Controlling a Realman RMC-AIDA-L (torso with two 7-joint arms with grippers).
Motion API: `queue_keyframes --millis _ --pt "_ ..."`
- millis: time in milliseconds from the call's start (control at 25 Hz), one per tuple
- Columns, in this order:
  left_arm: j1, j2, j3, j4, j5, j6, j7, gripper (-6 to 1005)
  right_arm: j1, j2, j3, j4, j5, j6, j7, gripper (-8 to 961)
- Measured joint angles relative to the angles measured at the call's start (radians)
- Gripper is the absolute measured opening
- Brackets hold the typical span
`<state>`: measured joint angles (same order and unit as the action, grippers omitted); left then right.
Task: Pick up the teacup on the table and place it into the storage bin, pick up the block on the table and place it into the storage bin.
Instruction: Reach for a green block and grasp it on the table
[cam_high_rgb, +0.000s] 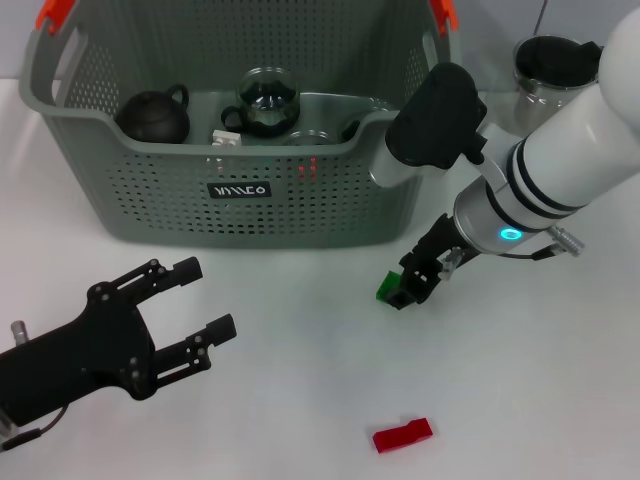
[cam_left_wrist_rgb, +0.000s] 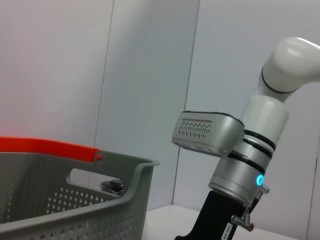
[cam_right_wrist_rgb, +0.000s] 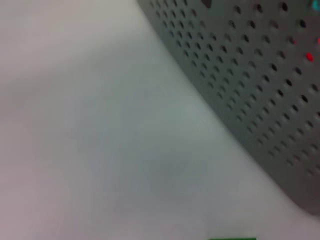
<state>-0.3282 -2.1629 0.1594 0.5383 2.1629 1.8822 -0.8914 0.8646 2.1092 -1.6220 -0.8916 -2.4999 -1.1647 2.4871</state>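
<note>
The left gripper (cam_high_rgb: 205, 300) hangs over the near-left table (cam_high_rgb: 300, 400), fingers apart and empty. Behind it stands the storage bin (cam_high_rgb: 150, 200), holding a dark teapot (cam_high_rgb: 153, 115) and a round glass vessel (cam_high_rgb: 268, 100); whether that vessel is the teacup cannot be told. To the right, the right gripper (cam_high_rgb: 408, 287) sits low just before the bin's front wall, fingers together on a green block (cam_high_rgb: 386, 288). A red block (cam_high_rgb: 403, 434) lies well apart, nearer the front edge. Risk: a shallow lift could strike the block against the bin wall or rim and dislodge it.
</note>
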Motion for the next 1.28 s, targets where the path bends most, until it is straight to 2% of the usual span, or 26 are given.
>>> queue_keyframes --millis 480,840,1280 --pt "-0.001 0.0 0.0 0.0 0.0 0.0 0.0 763 0.015 -0.001 -0.006 0.069 0.041 0.06 -0.005 536" --pt "0.001 0.0 0.0 0.0 0.0 -0.001 0.0 763 0.018 -0.003 -0.01 0.075 0.068 0.072 -0.009 542" --pt "0.002 0.0 0.0 0.0 0.0 -0.002 0.0 763 0.027 -0.001 -0.026 0.117 0.069 0.113 -0.009 645"
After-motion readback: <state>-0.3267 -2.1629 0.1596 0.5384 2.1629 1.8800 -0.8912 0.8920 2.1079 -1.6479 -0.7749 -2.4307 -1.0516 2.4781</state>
